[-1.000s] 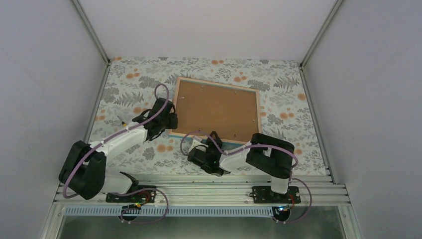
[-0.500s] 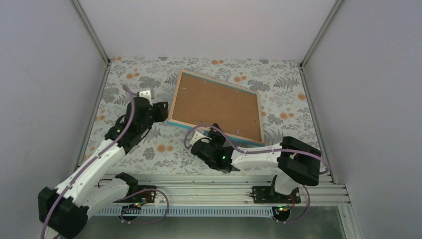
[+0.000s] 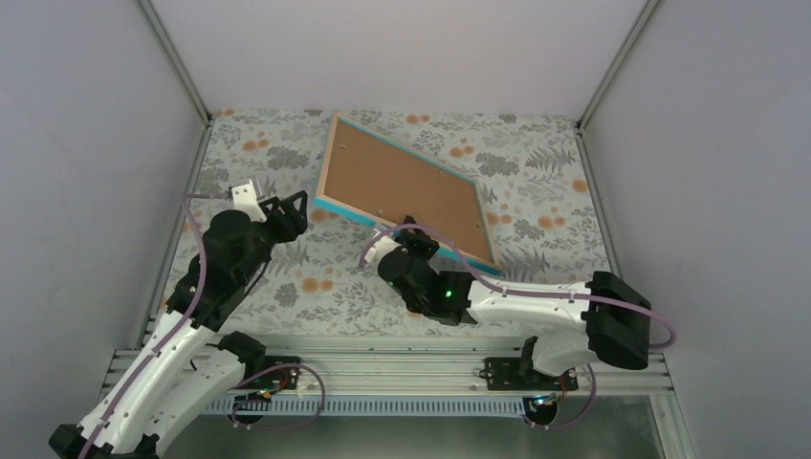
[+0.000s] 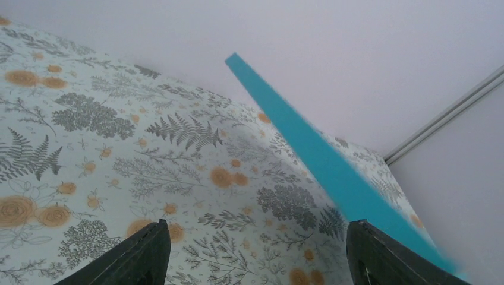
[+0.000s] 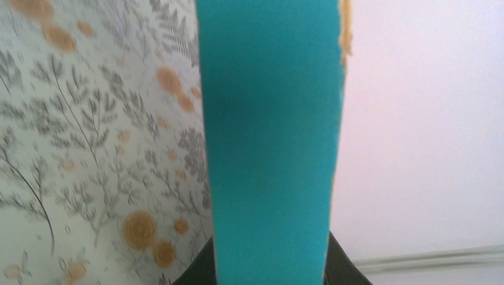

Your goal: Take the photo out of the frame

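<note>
The frame (image 3: 341, 207) hangs tilted above the table, its turquoise edge toward me and its brown backing board (image 3: 397, 186) facing up. The photo is hidden behind that board. My right gripper (image 3: 419, 245) is shut on the frame's near edge. In the right wrist view the turquoise edge (image 5: 270, 148) rises straight up from between the dark fingers (image 5: 199, 272). My left gripper (image 3: 291, 212) stands open just left of the frame, apart from it. In the left wrist view the frame's edge (image 4: 309, 148) crosses above the right finger (image 4: 380, 255), and nothing lies in the gripper (image 4: 258, 228).
A floral cloth (image 3: 287, 287) covers the table. White walls close in the left, right and far sides. An aluminium rail (image 3: 383, 368) with both arm bases runs along the near edge.
The right gripper has lifted the frame's near edge and swung it up and leftward. The left gripper has opened, let go of the frame's left edge and drawn back to the left.
</note>
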